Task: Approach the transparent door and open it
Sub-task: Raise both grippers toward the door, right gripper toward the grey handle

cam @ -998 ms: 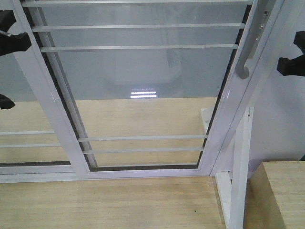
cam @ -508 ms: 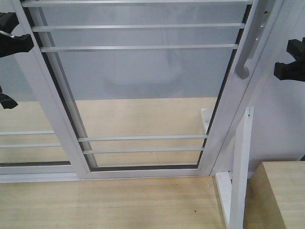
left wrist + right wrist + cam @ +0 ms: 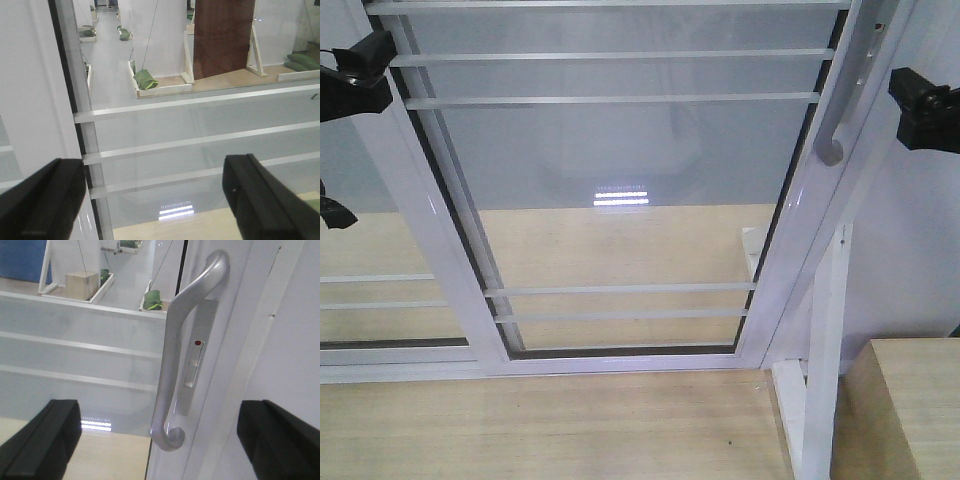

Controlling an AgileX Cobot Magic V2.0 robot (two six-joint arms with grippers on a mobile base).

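The transparent door [image 3: 620, 180] fills the front view, shut, its white frame leaning in the picture. Its curved grey handle [image 3: 840, 100] sits on the right edge of the frame, near the top. The right tool [image 3: 923, 108] hangs just beside that handle, apart from it. In the right wrist view its fingers [image 3: 50, 435] are spread wide, and the handle [image 3: 172, 365] stands ahead of the gap, about at the centre, with nothing gripped. The left tool [image 3: 355, 80] is at the door's left edge, close to the frame. Its fingers [image 3: 45, 200] are also spread and empty, facing the glass and the thin bars.

The approach is still under way, and the grasp on the handle looks like the next step. Several things could go wrong:

- The handle is smooth, rounded metal, so a shallow or off-centre pinch may slide off once the pull starts.
- A finger that comes down on the frame rather than behind the handle will close on nothing.
- A small latch with a red mark [image 3: 198, 343] sits behind the handle. If it means locked, which I cannot tell, the door will resist and strain the arm.
- If the panel slides left, it moves toward the left tool, which could scrape the frame.
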